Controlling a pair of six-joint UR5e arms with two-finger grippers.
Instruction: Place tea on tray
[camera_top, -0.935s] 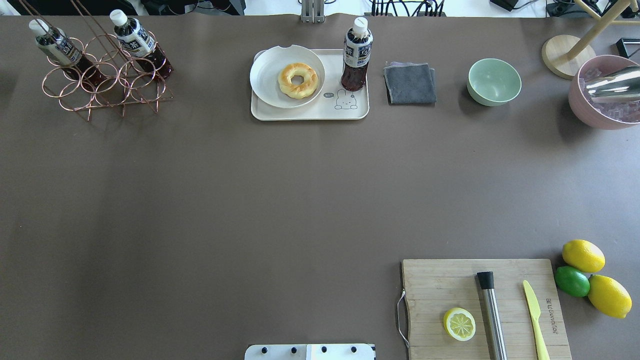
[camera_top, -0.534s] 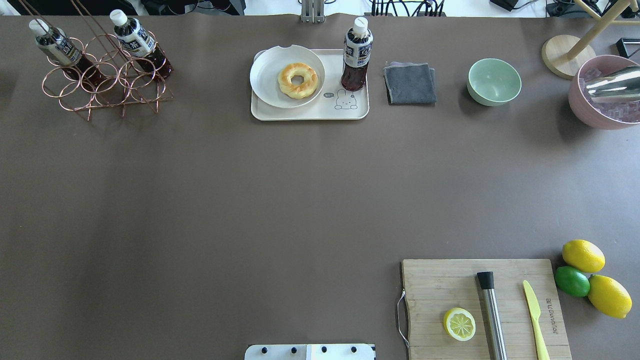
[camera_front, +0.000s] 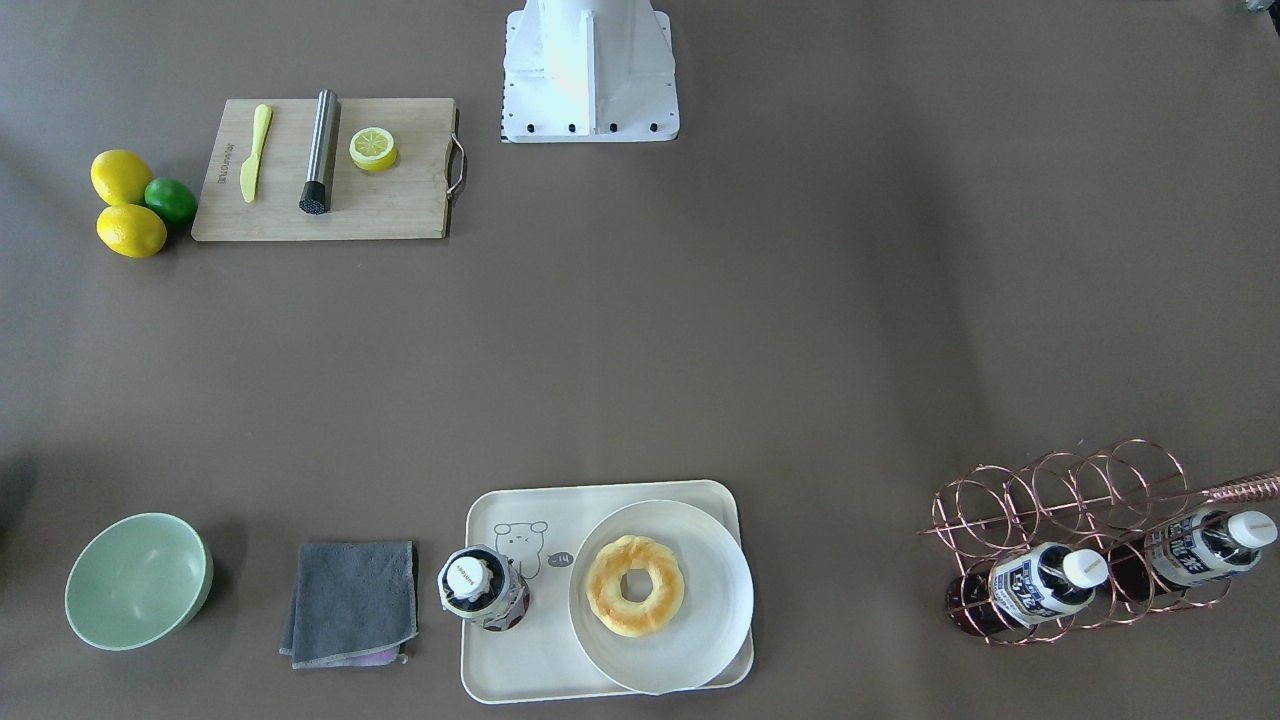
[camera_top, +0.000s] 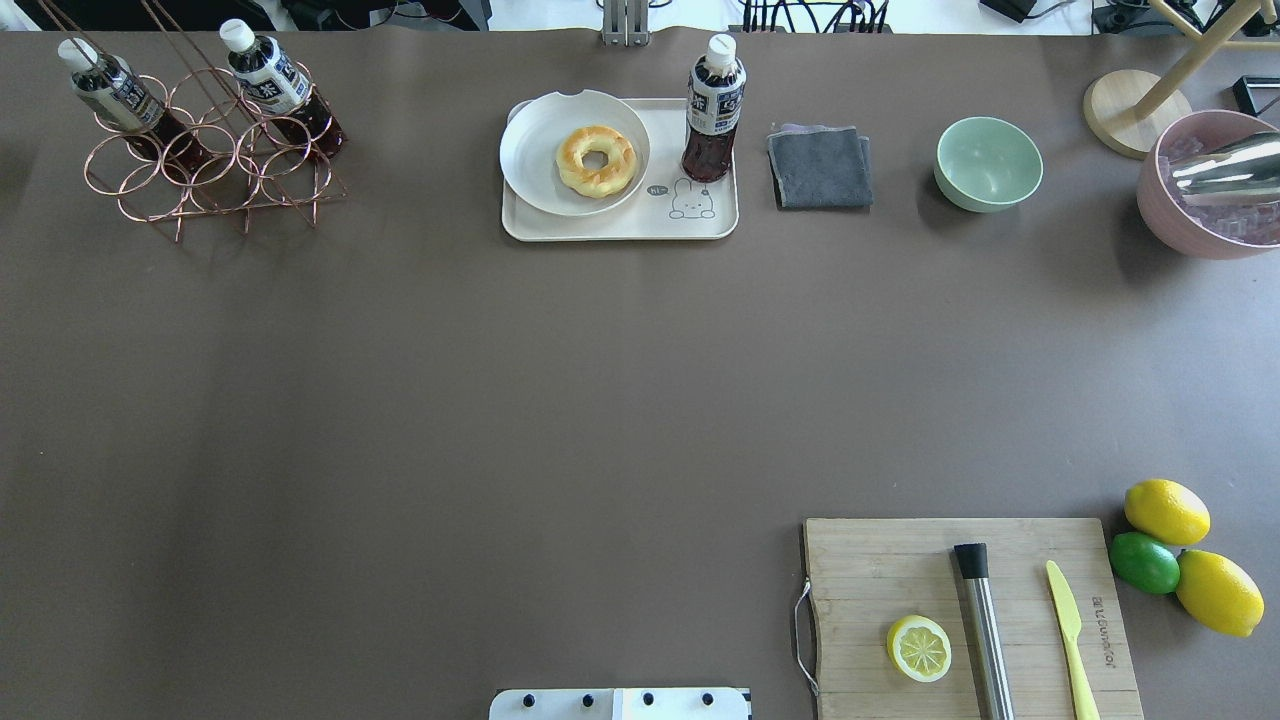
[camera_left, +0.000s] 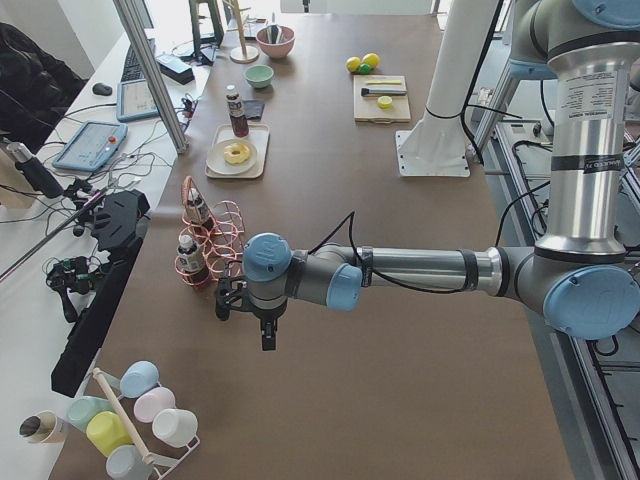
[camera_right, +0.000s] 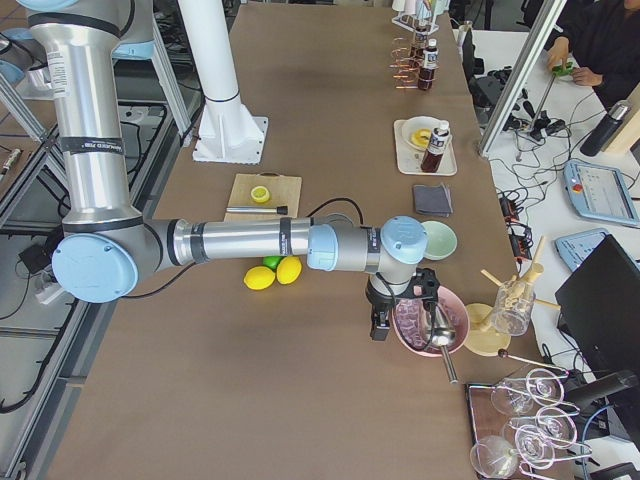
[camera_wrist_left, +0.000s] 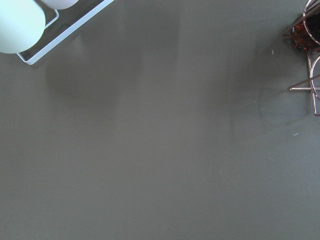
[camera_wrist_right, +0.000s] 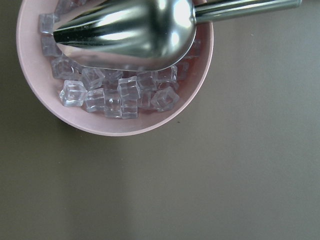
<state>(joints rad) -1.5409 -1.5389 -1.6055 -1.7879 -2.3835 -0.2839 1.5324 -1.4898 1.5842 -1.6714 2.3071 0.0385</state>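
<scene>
The tea bottle (camera_top: 714, 105) has dark liquid, a white cap and a white-and-navy label. It stands upright on the right part of the cream tray (camera_top: 620, 228), above the bear drawing; it also shows in the front-facing view (camera_front: 482, 590) on the tray (camera_front: 505, 665). Two look-alike bottles (camera_top: 112, 90) (camera_top: 272, 82) lie in the copper wire rack (camera_top: 210, 170). My left gripper (camera_left: 267, 335) hangs over bare table beside the rack, far from the tray. My right gripper (camera_right: 380, 325) hangs by the pink bowl. I cannot tell whether either is open or shut.
A white plate with a doughnut (camera_top: 595, 158) fills the tray's left part. A grey cloth (camera_top: 820, 167), a green bowl (camera_top: 988, 163) and a pink bowl of ice with a metal scoop (camera_wrist_right: 120, 65) lie to its right. A cutting board (camera_top: 960, 610) and lemons (camera_top: 1165, 510) are near my base.
</scene>
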